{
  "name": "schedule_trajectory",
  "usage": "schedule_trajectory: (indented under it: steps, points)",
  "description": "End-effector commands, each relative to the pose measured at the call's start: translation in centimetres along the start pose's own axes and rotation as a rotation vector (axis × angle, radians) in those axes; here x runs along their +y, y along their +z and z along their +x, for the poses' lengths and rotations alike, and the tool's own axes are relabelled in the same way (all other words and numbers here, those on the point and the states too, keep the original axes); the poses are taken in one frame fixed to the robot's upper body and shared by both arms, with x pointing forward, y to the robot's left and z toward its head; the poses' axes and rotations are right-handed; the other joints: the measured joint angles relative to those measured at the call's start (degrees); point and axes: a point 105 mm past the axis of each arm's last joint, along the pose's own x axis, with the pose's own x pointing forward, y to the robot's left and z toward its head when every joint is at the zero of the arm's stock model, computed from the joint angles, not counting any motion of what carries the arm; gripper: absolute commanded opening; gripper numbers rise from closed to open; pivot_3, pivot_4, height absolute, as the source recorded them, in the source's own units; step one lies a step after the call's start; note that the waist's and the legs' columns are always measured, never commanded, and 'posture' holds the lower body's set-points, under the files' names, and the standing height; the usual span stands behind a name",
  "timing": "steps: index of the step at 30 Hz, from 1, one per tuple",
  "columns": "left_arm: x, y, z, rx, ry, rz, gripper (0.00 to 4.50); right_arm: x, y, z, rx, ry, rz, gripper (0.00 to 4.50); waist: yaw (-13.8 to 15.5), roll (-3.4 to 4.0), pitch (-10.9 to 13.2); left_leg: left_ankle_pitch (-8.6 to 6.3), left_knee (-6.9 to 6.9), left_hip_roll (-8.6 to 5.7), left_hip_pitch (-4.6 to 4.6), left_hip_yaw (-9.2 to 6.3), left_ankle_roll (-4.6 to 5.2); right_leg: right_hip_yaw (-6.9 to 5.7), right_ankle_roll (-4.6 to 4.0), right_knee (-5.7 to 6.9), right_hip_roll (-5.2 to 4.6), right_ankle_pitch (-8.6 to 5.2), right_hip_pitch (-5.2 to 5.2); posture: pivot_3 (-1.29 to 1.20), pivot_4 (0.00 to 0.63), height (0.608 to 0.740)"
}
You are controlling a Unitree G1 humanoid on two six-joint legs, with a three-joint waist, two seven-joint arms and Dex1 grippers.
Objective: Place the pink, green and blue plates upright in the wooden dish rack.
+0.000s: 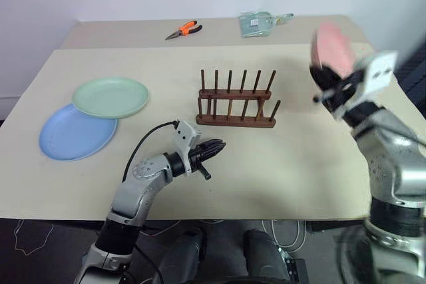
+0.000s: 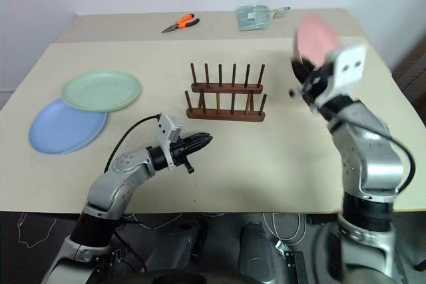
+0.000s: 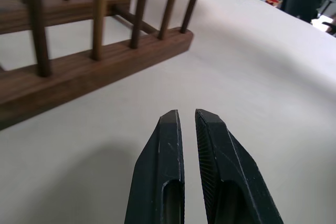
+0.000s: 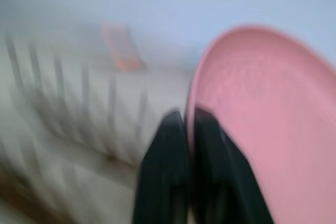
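Six pairs of thin pegs stand bare on the wooden dish rack [image 1: 236, 100], which sits just ahead of the left gripper [image 1: 217, 147], its jaws nearly shut on nothing. Raised off to the rack's right, the right gripper [image 4: 188, 116] pinches the rim of the pink plate [image 4: 262, 124], seemingly held almost on edge. Well left of the left gripper, the green plate [image 1: 110, 96] overlaps the blue plate [image 1: 74, 132], both flat on the table [image 1: 279, 164].

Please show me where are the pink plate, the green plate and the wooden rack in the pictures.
pink plate [image 4: 262, 124], right wrist view, on its inner face.
green plate [image 1: 110, 96], left eye view, on the middle of its dish.
wooden rack [image 1: 235, 121], left eye view, on its front base bar.
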Motion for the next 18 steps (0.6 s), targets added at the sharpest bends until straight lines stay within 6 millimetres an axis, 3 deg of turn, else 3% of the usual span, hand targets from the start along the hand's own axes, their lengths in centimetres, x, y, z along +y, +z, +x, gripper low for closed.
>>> schedule_trajectory:
  steps: [1, 6, 18]
  points:
    - [0.4, 1.4, -0.8, -0.051, 0.020, 0.039, 0.46, 3.7, 3.7, 0.3, -0.183, 0.158, 0.328, 0.07, 0.4, -0.03, 0.0, -0.02, -0.01, 0.00, -0.01, -0.11, -0.02, -0.03, -0.01, -0.03, 0.04, 0.00, 0.01, 0.00, 0.150, 0.740]
    - [0.3, 1.5, -1.0, -0.056, 0.025, 0.046, 0.46, 5.7, 3.9, 1.2, -0.200, 0.209, 0.565, 0.07, 0.4, 0.00, 0.0, -0.03, -0.01, -0.16, -0.05, -0.18, -0.01, -0.07, -0.05, -0.13, -0.09, -0.01, 0.04, 0.00, 0.150, 0.740]
    - [-0.1, 1.9, -1.4, -0.077, 0.022, 0.039, 0.46, 4.0, 0.0, 2.0, -0.071, 0.060, 0.651, 0.07, 0.1, 0.06, 0.0, -0.03, -0.02, -0.09, -0.06, -0.11, -0.01, -0.04, -0.04, 0.00, -0.03, -0.01, -0.10, 0.00, 0.150, 0.740]
